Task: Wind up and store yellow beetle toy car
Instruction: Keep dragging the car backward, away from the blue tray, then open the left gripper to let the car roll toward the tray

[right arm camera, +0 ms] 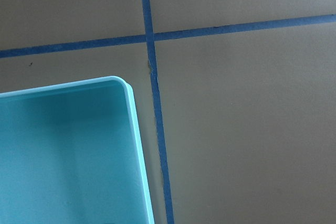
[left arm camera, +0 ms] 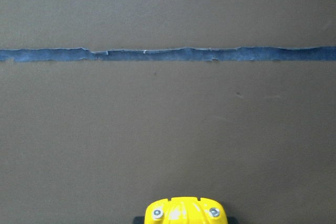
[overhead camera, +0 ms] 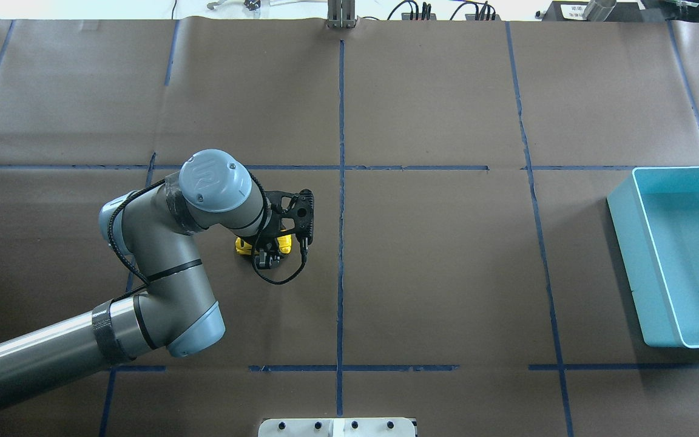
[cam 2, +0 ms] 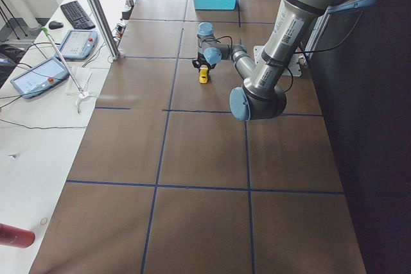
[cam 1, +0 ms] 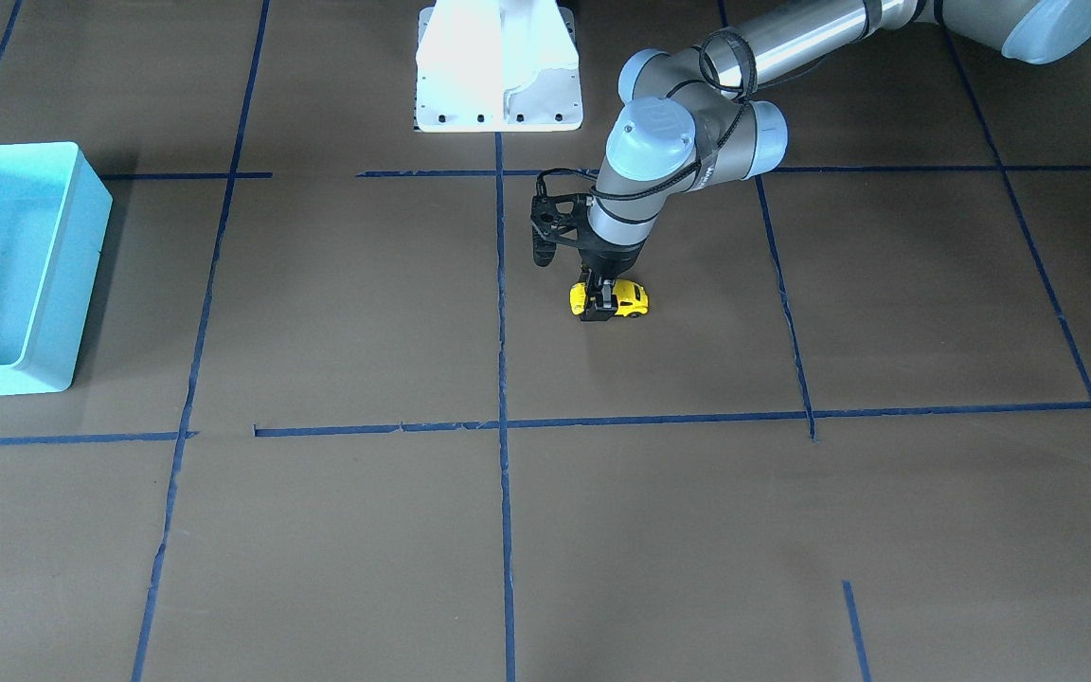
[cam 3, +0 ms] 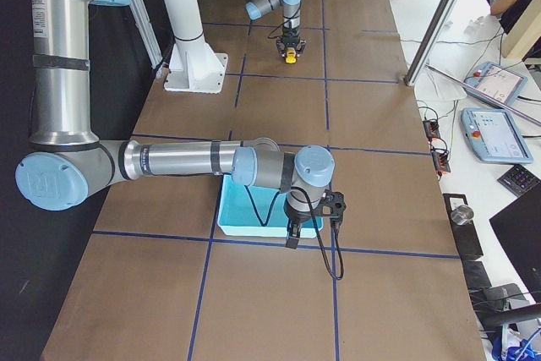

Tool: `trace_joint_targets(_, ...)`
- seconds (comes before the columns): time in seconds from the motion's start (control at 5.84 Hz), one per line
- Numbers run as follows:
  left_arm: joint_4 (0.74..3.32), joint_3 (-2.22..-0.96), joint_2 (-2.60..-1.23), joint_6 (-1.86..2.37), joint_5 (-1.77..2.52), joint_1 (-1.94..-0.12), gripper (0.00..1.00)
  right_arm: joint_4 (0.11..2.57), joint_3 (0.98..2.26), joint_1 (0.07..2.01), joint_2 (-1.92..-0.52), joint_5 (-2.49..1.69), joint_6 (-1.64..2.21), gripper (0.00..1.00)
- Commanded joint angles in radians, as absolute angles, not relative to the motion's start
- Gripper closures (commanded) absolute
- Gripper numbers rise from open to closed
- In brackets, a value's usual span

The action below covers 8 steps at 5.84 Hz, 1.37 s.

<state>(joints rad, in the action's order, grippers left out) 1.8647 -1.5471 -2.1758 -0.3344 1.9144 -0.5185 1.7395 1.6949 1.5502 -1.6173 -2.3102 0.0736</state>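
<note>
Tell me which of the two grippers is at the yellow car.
The left gripper: it clamps the yellow beetle toy car on the table. The right gripper hangs far off, by the turquoise bin.

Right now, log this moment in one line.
left gripper: shut on yellow beetle toy car, on table | right gripper: by turquoise bin, state unclear

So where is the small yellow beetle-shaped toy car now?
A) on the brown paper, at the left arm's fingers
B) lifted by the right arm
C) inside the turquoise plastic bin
A: the small yellow toy car sits on the brown paper between the fingers of the left gripper, far from the turquoise plastic bin.
</note>
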Motion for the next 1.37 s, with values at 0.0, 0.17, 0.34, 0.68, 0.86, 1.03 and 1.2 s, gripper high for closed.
trace_joint_targets(0.0, 1.884, -1.558, -2.152, -0.334, 1.914, -0.520, 1.00, 1.740, 1.694, 1.551, -1.618, -2.310, 0.074, 0.00)
trace_joint_targets(0.17, 1.884, -1.557, -2.152, -0.334, 1.914, -0.520, 1.00, 1.740, 1.694, 1.551, -1.618, -2.310, 0.074, 0.00)
trace_joint_targets(0.34, 1.884, -1.559, -2.152, -0.334, 1.914, -0.520, 1.00, 1.740, 1.694, 1.551, -1.618, -2.310, 0.074, 0.00)
trace_joint_targets(0.68, 1.907, -1.562, -2.151, -0.328, 1.914, -0.523, 0.01, 1.740, 1.692, 1.549, -1.618, -2.310, 0.074, 0.00)
trace_joint_targets(0.86, 1.905, -1.562, -2.151, -0.331, 1.914, -0.523, 0.00, 1.740, 1.692, 1.551, -1.618, -2.310, 0.074, 0.00)
trace_joint_targets(1.03, 1.905, -1.563, -2.151, -0.331, 1.916, -0.526, 0.00, 1.740, 1.692, 1.551, -1.618, -2.310, 0.074, 0.00)
trace_joint_targets(1.2, 1.905, -1.563, -2.151, -0.333, 1.914, -0.528, 0.00, 1.740, 1.693, 1.551, -1.618, -2.310, 0.074, 0.00)
